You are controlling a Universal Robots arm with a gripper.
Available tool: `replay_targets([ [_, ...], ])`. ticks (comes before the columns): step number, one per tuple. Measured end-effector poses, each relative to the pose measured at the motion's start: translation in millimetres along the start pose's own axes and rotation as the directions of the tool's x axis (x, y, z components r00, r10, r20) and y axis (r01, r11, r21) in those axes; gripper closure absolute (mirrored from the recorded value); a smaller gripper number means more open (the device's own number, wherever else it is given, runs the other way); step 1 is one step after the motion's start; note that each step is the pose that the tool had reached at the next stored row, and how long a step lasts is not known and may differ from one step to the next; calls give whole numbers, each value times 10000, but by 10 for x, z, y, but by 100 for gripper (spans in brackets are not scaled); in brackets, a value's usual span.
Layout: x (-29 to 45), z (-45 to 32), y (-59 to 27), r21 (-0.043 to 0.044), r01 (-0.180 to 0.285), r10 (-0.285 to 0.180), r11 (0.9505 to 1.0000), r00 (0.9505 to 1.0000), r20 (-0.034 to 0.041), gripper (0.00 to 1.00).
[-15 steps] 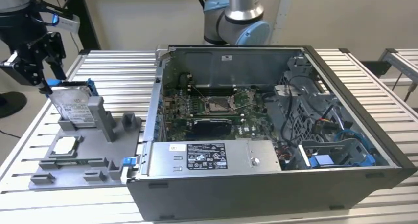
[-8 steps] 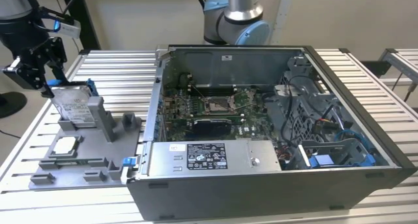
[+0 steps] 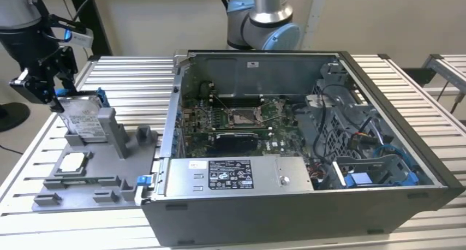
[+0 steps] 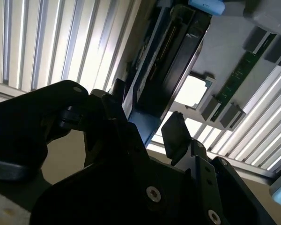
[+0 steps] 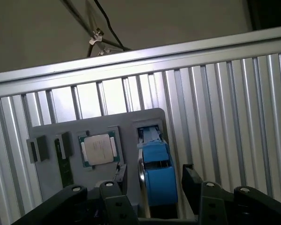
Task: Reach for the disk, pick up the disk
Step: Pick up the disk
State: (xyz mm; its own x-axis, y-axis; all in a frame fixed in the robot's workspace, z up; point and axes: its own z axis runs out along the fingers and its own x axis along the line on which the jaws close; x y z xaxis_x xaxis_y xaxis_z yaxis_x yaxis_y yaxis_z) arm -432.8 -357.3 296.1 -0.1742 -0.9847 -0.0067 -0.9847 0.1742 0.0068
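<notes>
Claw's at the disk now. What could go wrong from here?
1. In the first wrist view the open claw straddles the disk with uneven gaps on its two sides; closing may shove or tilt the disk before it grips.
2. The disk stands upright in a slot of the grey fixture; a skewed lift could bind there.
3. The chip lies on the same fixture beside the slot; a slipped disk might land on it.

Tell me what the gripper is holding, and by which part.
Nothing yet. The open gripper straddles the blue-railed upper edge of the upright flat silver-grey metal disk without clamping it.
</notes>
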Motion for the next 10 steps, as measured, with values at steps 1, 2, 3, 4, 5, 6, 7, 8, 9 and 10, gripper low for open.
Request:
replay_targets([
  [1, 0, 18, 0, 1, -1, 1, 10000, 10000, 0, 0],
  [2, 0, 37, 0, 2, -1, 1, 10000, 10000, 1, 0],
  [3, 0, 55, 0, 2, -2, 2, 10000, 10000, 1, 0],
  [4, 0, 72, 0, 1, -1, 1, 10000, 10000, 0, 0],
  [5, 0, 91, 0, 1, -1, 1, 10000, 10000, 1, 0],
  [6, 1, 109, -1, 1, -1, 1, 10000, 10000, 1, 0],
  [7, 1, 128, -1, 1, -1, 1, 10000, 10000, 1, 0],
  [8, 1, 146, -1, 1, -1, 1, 10000, 10000, 1, 0],
  [9, 1, 164, -1, 2, -1, 1, 10000, 10000, 1, 0],
  [10, 1, 182, -1, 1, -1, 1, 10000, 10000, 1, 0],
])
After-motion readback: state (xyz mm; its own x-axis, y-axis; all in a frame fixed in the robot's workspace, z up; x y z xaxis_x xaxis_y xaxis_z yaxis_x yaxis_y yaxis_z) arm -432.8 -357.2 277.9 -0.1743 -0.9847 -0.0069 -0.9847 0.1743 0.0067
